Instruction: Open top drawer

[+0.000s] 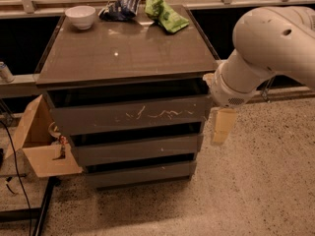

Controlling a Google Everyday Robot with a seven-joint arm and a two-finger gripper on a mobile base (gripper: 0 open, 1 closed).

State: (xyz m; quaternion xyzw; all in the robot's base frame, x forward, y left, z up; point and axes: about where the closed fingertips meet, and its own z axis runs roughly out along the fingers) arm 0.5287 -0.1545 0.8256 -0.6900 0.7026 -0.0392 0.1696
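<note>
Box [42,154]: cardboard, open, at 8 o'clock of the cabinet [123,53].
Bowl [80,16]: white, cabinet top, 11 o'clock corner.
Blue bag [120,8]: cabinet top, 12 o'clock edge.
Top drawer [98,119]: scratched front, just under the top.
Green bag [166,14]: cabinet top, 1 o'clock.
Gripper [222,127]: 3 o'clock of top drawer, just beside its end, pointing down; spread open.

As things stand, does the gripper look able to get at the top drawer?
Probably yes: the gripper hangs just off the right end of the top drawer, about level with its front, with nothing between them.
</note>
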